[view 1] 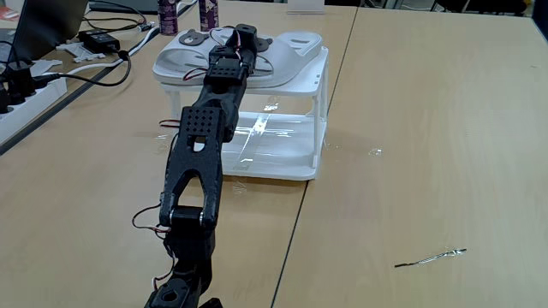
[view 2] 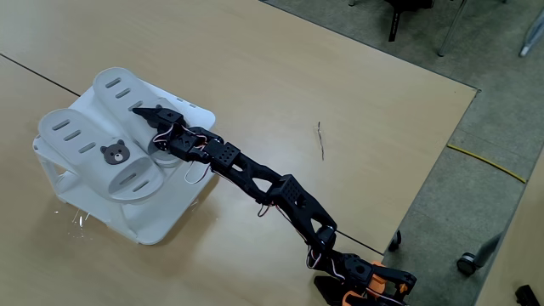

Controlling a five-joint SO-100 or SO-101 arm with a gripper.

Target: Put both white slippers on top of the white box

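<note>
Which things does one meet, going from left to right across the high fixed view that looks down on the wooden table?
White box carrying both white slippers, with the bear-face badge on the nearer one → gripper at the box top → black arm → thin dark scrap on the table → yellow cable on the floor.
</note>
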